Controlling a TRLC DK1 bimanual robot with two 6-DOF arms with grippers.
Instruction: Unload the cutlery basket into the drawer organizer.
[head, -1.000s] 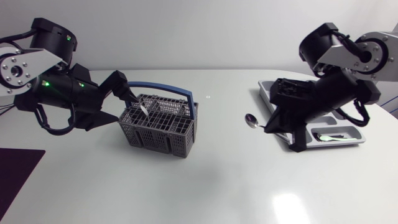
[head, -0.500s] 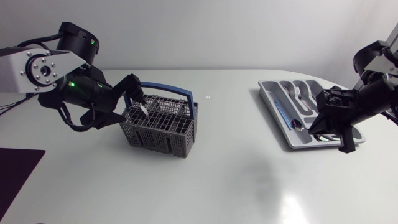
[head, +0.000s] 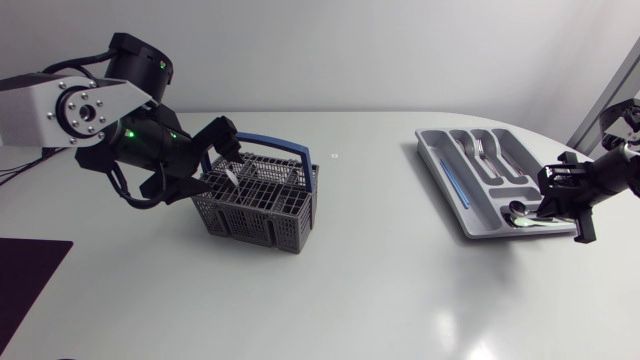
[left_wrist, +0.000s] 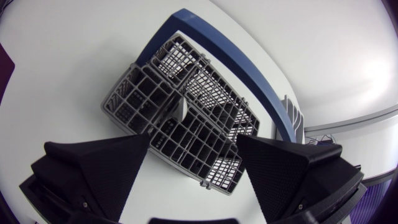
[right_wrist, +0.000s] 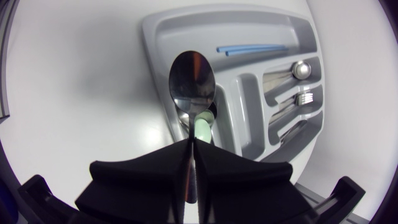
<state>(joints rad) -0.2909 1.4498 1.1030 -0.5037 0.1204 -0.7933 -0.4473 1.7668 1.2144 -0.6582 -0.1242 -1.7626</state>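
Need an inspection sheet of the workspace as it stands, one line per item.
Surface: white glossy table, glare patches.
Job's things: grey cutlery basket, blue handle, upright at left; drawer organizer at right, forks and blue sticks in its slots; spoon, plain metal, held over the organizer's edge.
Clutter: dark purple mat at near left.
Grippers: left gripper open above the basket; right gripper shut on the spoon.
Cables: black loops hanging under the left arm.
Surroundings: white wall behind the table.
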